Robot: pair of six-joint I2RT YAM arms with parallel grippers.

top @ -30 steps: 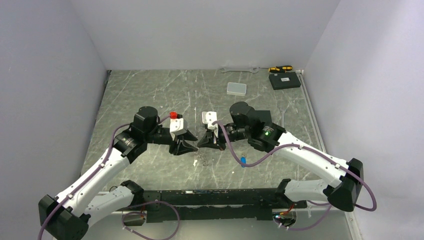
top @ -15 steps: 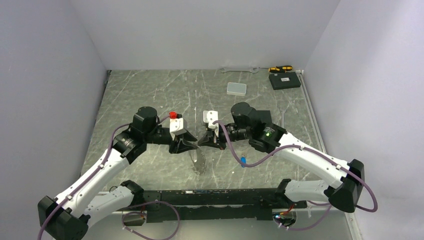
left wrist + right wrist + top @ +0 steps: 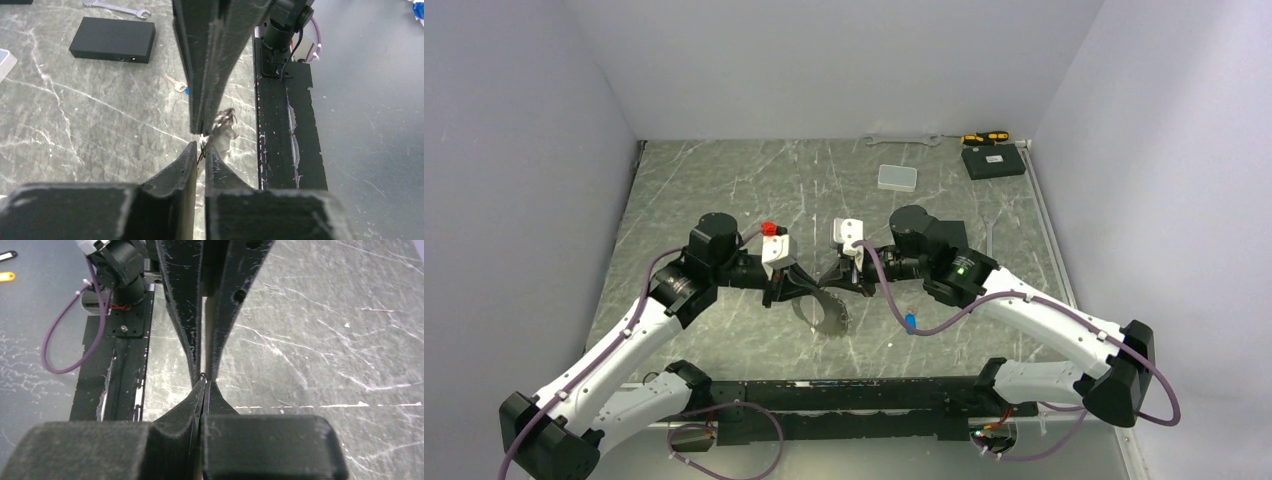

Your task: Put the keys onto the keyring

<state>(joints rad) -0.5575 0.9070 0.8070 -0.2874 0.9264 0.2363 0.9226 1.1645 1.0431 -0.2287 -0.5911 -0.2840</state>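
Top external: left end effector point(image 3: 811, 291) and right end effector point(image 3: 833, 283) both clamped tight on the keyring point(image 3: 830, 316) — holding stage. Next, one probably lets go for the blue key point(image 3: 180, 87).

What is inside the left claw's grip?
A thin strand of the keyring shows pinched in the left claw, with the right claw gripping it opposite. The rest dangles blurred beyond. How much sits between the pads is covered.

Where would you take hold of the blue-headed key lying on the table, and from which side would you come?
Likely by the blue head, coming straight down from above and pinching across its edges: the key lies flat on the table, and the head seems broader than its thin metal blade.
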